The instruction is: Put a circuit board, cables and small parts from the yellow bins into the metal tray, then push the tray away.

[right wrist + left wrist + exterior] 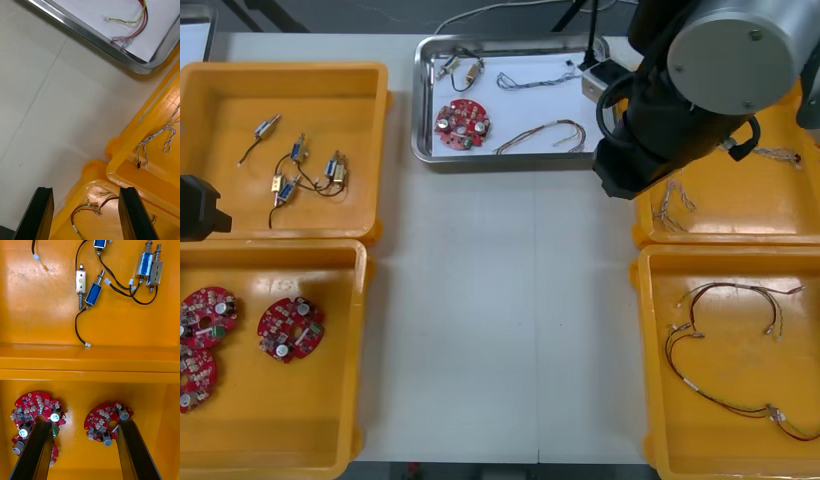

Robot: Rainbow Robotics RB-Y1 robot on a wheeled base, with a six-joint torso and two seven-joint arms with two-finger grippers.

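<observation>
Loading: circuit board (463, 123), cables (527, 137), small metal parts (463, 70) are placed in metal tray (420, 100).
Remaining: tray is not yet pushed away.
Grippers: left gripper (84, 423), right gripper (86, 191) spread, empty.

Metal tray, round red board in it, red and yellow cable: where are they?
metal tray (420, 100), front view, its left rim.
circuit board (463, 124), front view, the board's middle.
red and yellow cable (144, 14), right wrist view, its curved bend.

right arm (680, 110) hides metal tray (419, 100) corner | leftmost circuit boards (190, 375) edge-cut
</observation>
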